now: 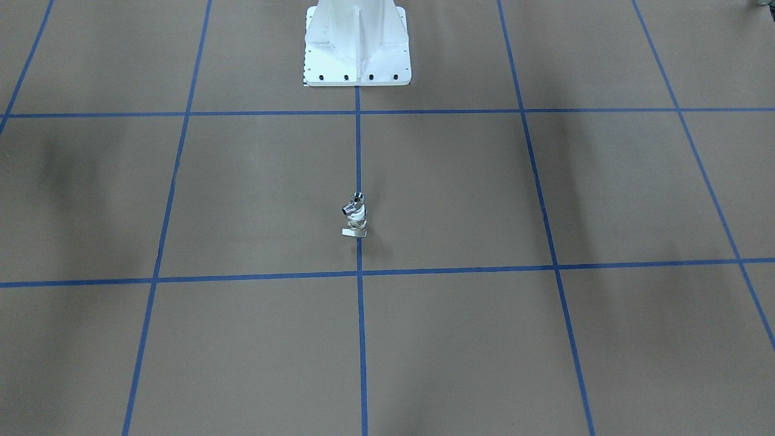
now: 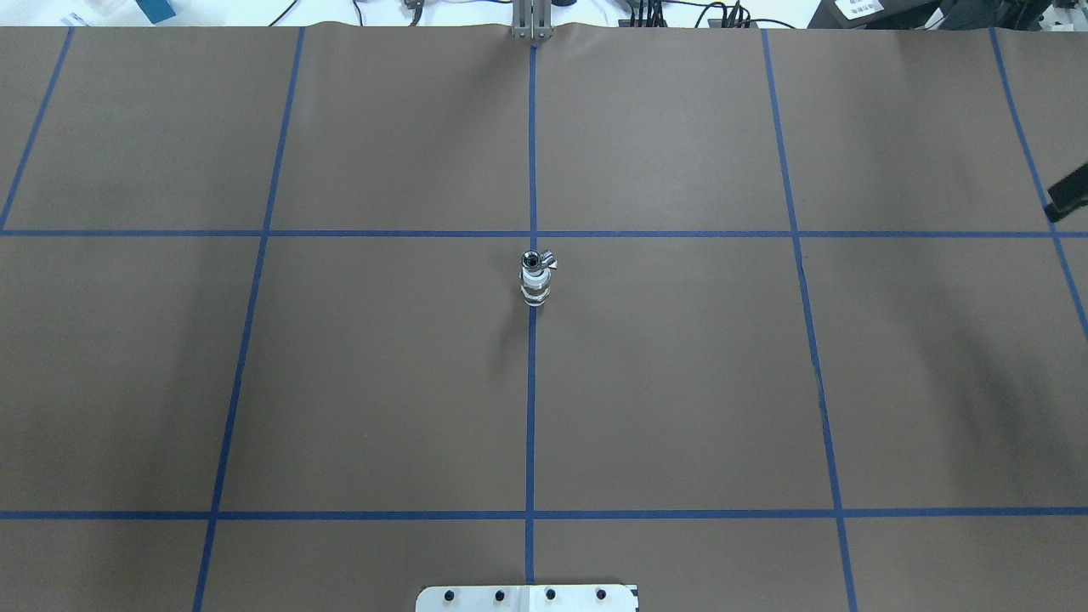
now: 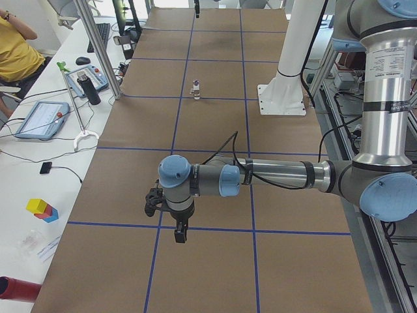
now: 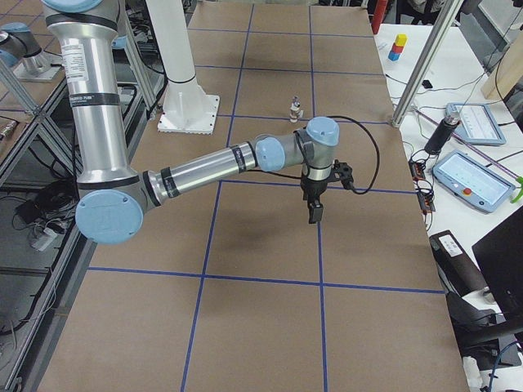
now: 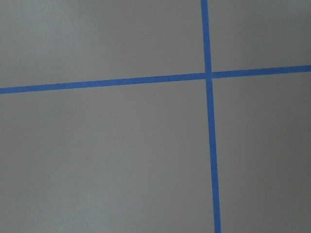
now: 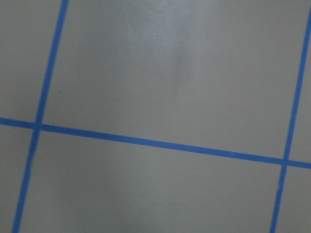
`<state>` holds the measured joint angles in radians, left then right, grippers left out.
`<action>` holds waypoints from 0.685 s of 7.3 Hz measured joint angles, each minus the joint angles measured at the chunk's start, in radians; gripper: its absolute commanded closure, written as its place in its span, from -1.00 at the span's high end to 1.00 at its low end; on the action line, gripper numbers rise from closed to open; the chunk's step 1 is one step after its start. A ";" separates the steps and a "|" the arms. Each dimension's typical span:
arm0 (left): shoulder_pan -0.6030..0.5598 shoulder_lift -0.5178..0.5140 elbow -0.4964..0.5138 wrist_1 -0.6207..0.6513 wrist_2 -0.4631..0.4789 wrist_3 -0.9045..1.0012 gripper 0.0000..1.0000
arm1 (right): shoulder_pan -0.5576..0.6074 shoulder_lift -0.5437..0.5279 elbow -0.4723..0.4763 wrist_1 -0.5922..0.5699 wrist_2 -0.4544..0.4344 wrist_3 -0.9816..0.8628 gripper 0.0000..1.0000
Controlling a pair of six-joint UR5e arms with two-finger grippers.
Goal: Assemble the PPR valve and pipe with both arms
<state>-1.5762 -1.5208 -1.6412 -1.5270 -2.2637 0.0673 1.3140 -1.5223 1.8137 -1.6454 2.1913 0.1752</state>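
Standing at mid-table on the centre blue tape line [image 2: 530,408], the PPR valve [image 1: 357,221] and the pipe [image 1: 353,203] read as one small upright stack. The chrome elbow sits on top, with the white ring and pale tab below. They look joined, so I judge the assembly done or all but done, though the seating of the joint is too small to check.

Neither arm touches the stack. The left arm [image 3: 280,175] reaches over the table's left end with the left gripper [image 3: 180,233] pointing down, well apart from the parts. The right arm [image 4: 212,167] does the same at the other end, right gripper [image 4: 314,212] also pointing down. Nothing appears to be carried, but only the side views show the grippers clearly, so I cannot tell how wide the jaws stand.

View differences:
- The front-facing view shows the elbow's two round openings and the pedestal base [image 1: 357,42], but no arms.
- The overhead view shows the stack and only a black sliver [image 2: 1069,197] at its right edge — possibly the right gripper.
- Both wrist views show bare brown paper and tape — no parts, no fingers.
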 measured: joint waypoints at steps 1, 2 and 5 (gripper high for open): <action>0.001 0.009 0.010 -0.001 -0.003 0.000 1.00 | 0.024 -0.073 -0.002 0.050 0.002 -0.024 1.00; 0.002 0.010 0.016 -0.005 -0.008 0.001 1.00 | 0.040 -0.131 -0.005 0.090 0.003 -0.034 1.00; 0.001 0.008 0.003 -0.011 -0.025 0.039 1.00 | 0.095 -0.208 -0.008 0.121 0.008 -0.067 1.00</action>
<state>-1.5748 -1.5132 -1.6386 -1.5380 -2.2885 0.1067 1.4091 -1.7302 1.8054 -1.5249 2.1996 0.1082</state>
